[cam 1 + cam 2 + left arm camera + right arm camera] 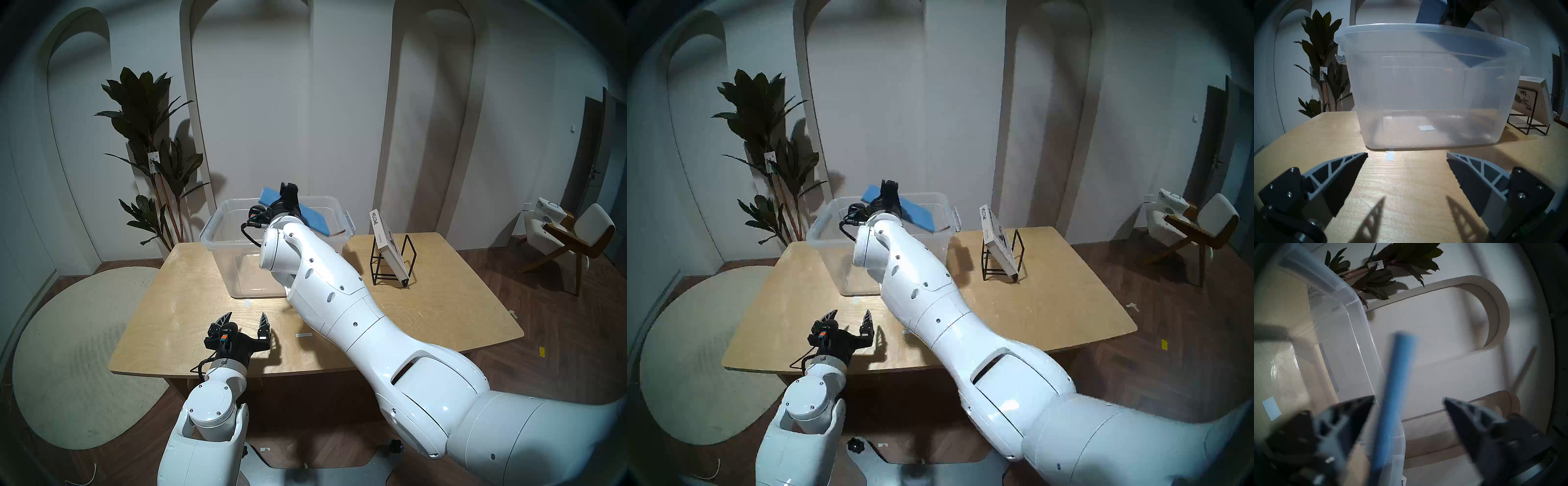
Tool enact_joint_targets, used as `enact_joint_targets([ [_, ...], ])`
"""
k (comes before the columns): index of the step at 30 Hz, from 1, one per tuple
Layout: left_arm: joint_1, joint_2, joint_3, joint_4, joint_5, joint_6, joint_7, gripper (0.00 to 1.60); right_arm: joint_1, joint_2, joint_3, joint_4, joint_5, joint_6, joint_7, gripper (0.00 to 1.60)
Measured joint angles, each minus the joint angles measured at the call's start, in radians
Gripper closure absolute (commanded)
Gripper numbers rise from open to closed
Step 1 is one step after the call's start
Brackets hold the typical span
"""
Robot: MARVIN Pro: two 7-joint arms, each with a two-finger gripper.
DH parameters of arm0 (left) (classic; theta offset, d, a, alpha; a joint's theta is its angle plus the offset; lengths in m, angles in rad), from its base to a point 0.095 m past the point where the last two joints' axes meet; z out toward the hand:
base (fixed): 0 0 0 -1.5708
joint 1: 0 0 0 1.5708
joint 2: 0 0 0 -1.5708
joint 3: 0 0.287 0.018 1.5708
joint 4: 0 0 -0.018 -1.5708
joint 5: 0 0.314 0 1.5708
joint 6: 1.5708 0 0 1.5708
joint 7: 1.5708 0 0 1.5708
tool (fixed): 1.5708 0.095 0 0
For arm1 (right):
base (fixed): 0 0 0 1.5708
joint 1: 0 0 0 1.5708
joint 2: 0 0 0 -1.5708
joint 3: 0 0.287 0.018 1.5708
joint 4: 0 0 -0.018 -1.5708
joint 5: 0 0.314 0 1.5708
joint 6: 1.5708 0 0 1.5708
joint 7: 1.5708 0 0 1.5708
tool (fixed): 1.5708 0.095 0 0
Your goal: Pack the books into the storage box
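Note:
A thin blue book [315, 219] [918, 215] slants over the far side of the clear storage box [210, 230] [817, 227], its upper corner sticking out past the back rim. My right gripper [288, 190] [890, 186] is over it. In the blurred right wrist view the jaws of this gripper [1409, 397] stand apart, open, with the blue book [1395, 387] between them, closer to one finger. The white "WELCOME" book [386, 244] [998, 241] [1532, 100] leans in a black wire rack [410, 258]. My left gripper [246, 317] [850, 314] [1407, 153] is open and empty, low over the table in front of the box [1423, 84].
The wooden table [441, 305] carries the box at the back middle and the rack at the back right. A potted plant [152, 142] stands behind the table's left corner. A round rug [68, 356] lies on the floor to the left, and a chair [570, 237] stands far right.

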Motion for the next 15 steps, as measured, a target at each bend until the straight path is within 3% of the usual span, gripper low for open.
enact_joint_targets([
  [15, 0.000, 0.000, 0.000, 0.001, 0.000, 0.000, 0.000, 0.00, -0.014, -0.021, 0.065, -0.173, 0.046, 0.036, -0.076, 0.00],
])
